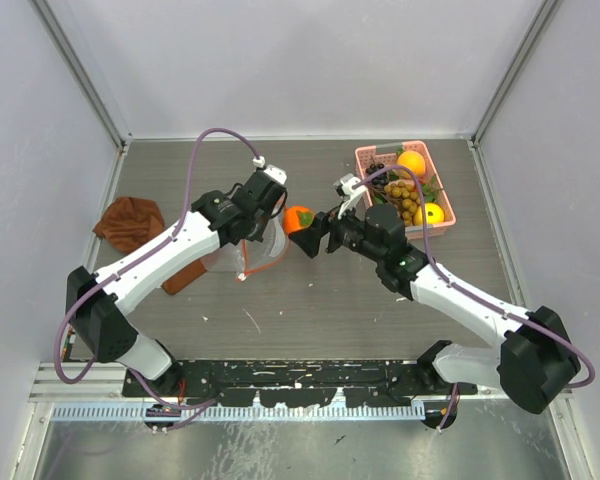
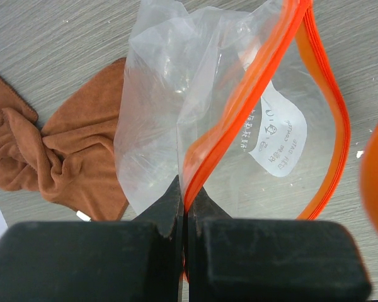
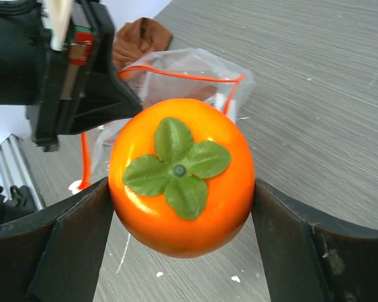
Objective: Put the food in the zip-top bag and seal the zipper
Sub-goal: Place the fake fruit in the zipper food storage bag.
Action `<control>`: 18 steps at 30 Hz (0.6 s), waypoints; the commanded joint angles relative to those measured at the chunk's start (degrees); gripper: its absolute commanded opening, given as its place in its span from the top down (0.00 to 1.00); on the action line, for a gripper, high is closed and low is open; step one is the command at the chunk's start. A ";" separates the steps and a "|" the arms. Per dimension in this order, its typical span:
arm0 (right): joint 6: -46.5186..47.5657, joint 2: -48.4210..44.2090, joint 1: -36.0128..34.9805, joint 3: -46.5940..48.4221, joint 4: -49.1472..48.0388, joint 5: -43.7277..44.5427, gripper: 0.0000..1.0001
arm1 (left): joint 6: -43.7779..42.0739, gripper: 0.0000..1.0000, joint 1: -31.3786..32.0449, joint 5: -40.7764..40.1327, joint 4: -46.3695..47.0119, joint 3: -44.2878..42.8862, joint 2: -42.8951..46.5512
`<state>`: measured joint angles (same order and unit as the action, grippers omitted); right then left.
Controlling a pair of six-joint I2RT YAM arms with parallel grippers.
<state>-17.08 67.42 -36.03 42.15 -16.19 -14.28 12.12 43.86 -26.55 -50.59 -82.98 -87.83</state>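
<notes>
Top view: the left gripper (image 2: 186, 212), just left of the frame's centre, has its jaws pressed together on the rim of the bag (image 1: 260, 250), pinching the zipper (image 2: 239, 107) between the pads. In the left wrist view the orange-red strip parts above the pinch into a wide loop, so the mouth gapes toward the right of that frame. The right gripper (image 1: 302, 225), just right of the bag, is part-way open and clamps an orange fruit (image 3: 181, 179) between both fingers, leaf cap facing the wrist camera. The fruit sits just beside the bag's mouth, outside it. A brown cloth (image 1: 130, 225) lies at centre left of the table (image 1: 310, 300), partly under the bag. In the upper right, a pink basket (image 1: 365, 160) holds another orange (image 1: 412, 162), a yellow fruit (image 1: 430, 213), tan berries (image 1: 405, 200) and dark grapes (image 1: 377, 168).
</notes>
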 commanded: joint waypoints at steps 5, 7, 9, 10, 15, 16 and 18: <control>-2.98 5.02 -3.66 1.51 -11.06 -6.69 0.43 | -0.56 1.00 -0.23 1.46 1.50 -0.60 3.00; -3.89 6.36 -4.09 1.28 -13.08 -7.37 0.43 | -0.63 1.00 -0.19 1.65 1.61 -0.57 3.25; -4.09 7.80 -4.47 1.31 -14.31 -7.31 0.42 | -0.63 1.00 -0.19 2.20 1.72 -0.43 3.45; -4.21 8.66 -4.61 1.42 -14.77 -7.31 0.42 | -0.66 1.00 -0.21 2.51 1.89 -0.43 3.53; -4.90 12.12 -4.68 2.06 -16.33 -6.66 0.42 | -0.77 1.00 -0.22 4.12 2.27 -0.16 4.05; -5.01 12.76 -4.66 2.10 -16.45 -6.23 0.42 | -0.83 1.00 -0.19 4.38 2.36 -0.16 4.21; -5.51 13.71 -4.69 2.59 -16.67 -5.62 0.42 | -0.93 1.00 -0.17 4.82 2.48 -0.08 4.35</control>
<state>-21.39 80.12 -40.45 42.17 -27.20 -20.62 12.12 43.86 -23.24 -50.37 -82.98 -86.19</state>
